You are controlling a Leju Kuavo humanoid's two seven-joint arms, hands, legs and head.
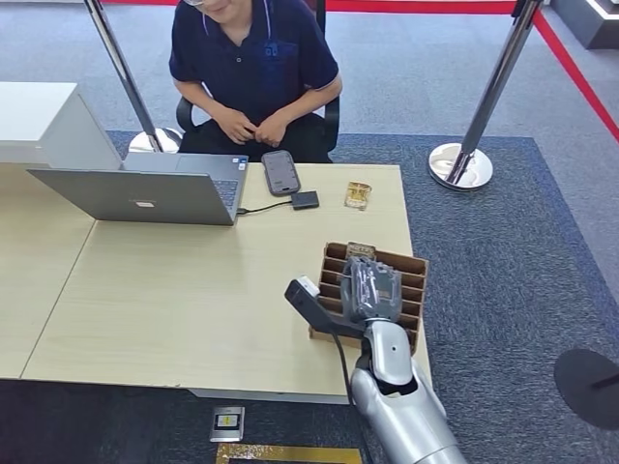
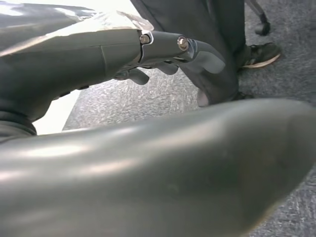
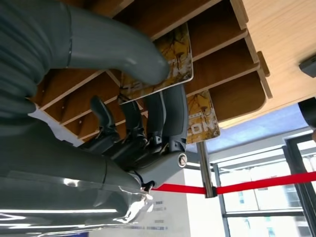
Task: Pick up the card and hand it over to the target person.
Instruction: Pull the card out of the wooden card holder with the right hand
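Note:
My right hand (image 1: 372, 288) hovers over the brown slotted card holder (image 1: 416, 266) at the table's near right corner. In the right wrist view this hand (image 3: 149, 128) pinches a gold-patterned card (image 3: 178, 54) between thumb and fingers, the card still standing among the holder's slots (image 3: 231, 64). A second patterned card (image 3: 201, 118) sits in a slot beside it. The person (image 1: 251, 68) sits at the far side of the table with both hands together. My left hand (image 2: 156, 49) hangs below the table with its fingers stretched out, holding nothing.
On the table lie an open laptop (image 1: 146, 193), a phone (image 1: 280, 172), a small black device (image 1: 305, 200) and another gold card (image 1: 358, 194). Two stanchions (image 1: 461, 164) with red rope stand behind. A metal-framed plate lies on the floor by the table's near edge.

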